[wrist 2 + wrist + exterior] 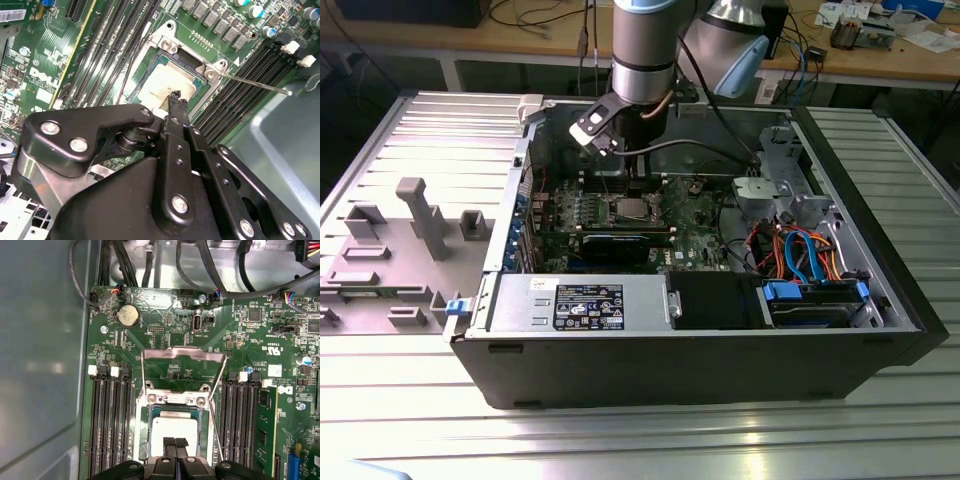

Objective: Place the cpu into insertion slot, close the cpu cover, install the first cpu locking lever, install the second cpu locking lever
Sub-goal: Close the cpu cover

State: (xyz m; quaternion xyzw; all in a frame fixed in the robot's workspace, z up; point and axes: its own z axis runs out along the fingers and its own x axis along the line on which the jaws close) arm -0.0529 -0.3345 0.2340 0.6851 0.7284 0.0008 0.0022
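The cpu (172, 426), a small square chip with a dull silver top, lies flat in the insertion slot (141, 440), also seen in the second wrist view as cpu (159, 85). The cpu cover (182, 354) stands swung open beyond the socket's hinge. Two thin locking levers (142, 385) (216, 390) stick up beside it, and one lever (255, 84) juts out over the memory slots. My gripper (175, 442) (175, 95) hangs just above the chip's near edge, fingers together, nothing between them. In the exterior view the gripper (637, 185) is over the socket (628, 208).
Black memory slots (110, 420) (245, 420) flank the socket. A long black graphics card (615, 245), a power supply (580, 300) and coloured cables (800, 250) fill the case. A grey fixture with blocks (420, 215) sits at the exterior view's left.
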